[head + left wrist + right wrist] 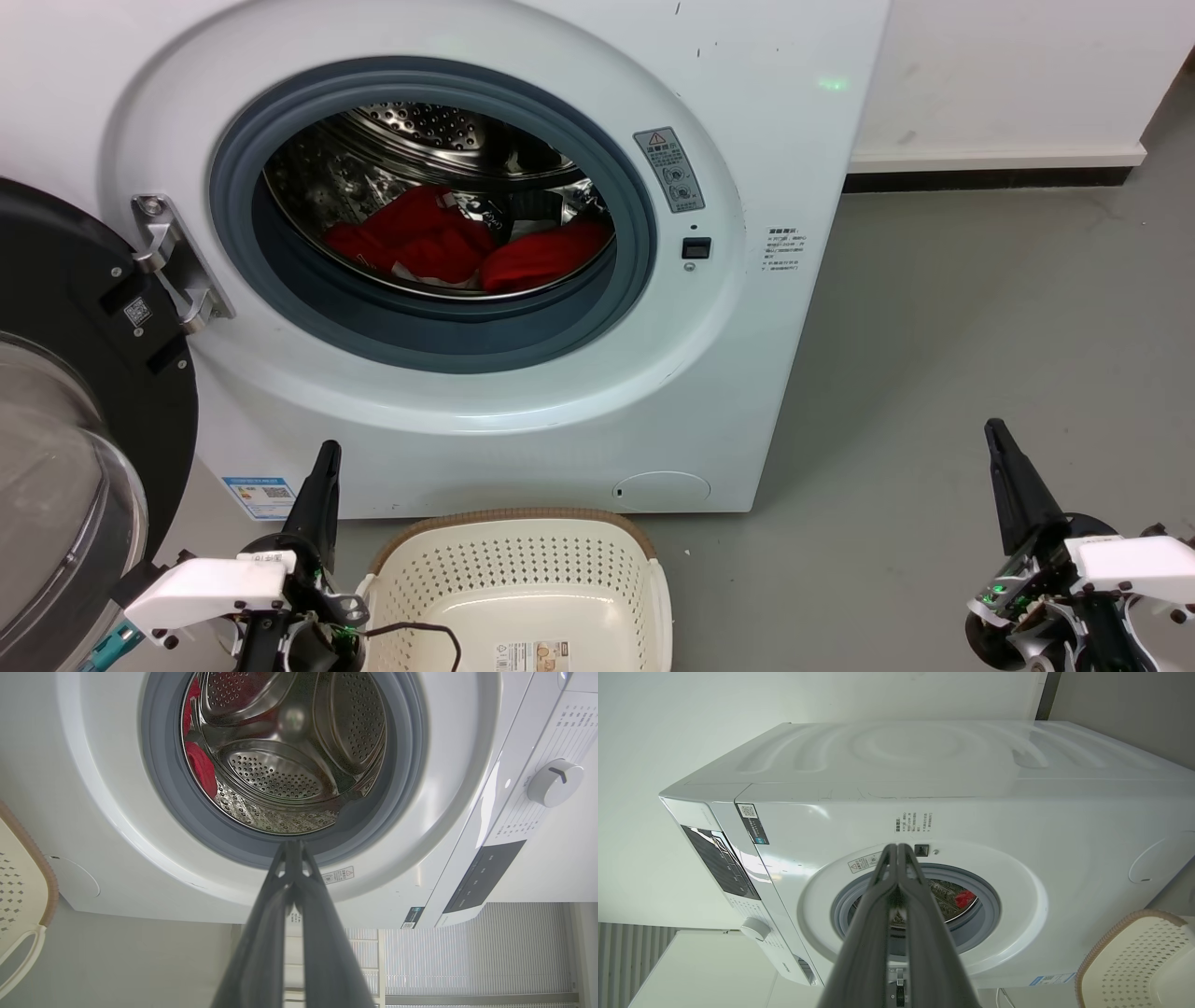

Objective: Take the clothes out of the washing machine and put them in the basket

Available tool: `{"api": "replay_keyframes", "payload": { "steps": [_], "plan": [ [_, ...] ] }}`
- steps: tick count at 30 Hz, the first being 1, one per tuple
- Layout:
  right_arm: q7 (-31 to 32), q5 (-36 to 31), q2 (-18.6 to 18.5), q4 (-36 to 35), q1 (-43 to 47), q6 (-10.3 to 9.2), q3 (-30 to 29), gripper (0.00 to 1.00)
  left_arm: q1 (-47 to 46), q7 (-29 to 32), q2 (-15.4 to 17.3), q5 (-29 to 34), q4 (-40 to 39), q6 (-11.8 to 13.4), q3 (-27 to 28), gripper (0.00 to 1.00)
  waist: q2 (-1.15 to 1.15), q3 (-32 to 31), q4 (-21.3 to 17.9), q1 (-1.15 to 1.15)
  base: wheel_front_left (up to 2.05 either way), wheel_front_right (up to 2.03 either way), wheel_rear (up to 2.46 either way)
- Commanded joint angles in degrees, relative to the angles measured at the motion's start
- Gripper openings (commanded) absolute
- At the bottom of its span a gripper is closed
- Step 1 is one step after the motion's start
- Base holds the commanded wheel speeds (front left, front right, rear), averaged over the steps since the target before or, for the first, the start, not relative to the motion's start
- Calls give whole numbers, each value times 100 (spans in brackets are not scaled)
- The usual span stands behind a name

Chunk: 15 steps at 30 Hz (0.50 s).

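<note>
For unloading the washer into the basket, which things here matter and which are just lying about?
For the job: clothes, washing machine, basket, left gripper, right gripper.
Just there: warning sticker, blue sticker, control knob.

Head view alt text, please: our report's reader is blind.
Red clothes lie in the drum of an open white washer, its door swung left. A cream basket sits on the floor before it, between the left gripper and right gripper, both shut.

Smooth grey floor (pixel 980 308) meets a white wall (pixel 1008 65) along a dark skirting strip (pixel 990 178)
</note>
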Motion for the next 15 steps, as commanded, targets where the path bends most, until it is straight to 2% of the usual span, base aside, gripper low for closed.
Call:
{"api": "replay_keyframes", "payload": {
  "steps": [1, 15],
  "plan": [
    [5, 22, -14, 8, -74, -4, -2, 0, -31, 10, 3, 1, -6, -21, 17, 0, 0, 0, 0, 0, 0, 0, 0],
    [4, 22, -14, 8, -74, -4, -2, 0, -31, 10, 3, 1, -6, -21, 17, 0, 0, 0, 0, 0, 0, 0, 0]
  ]
}}
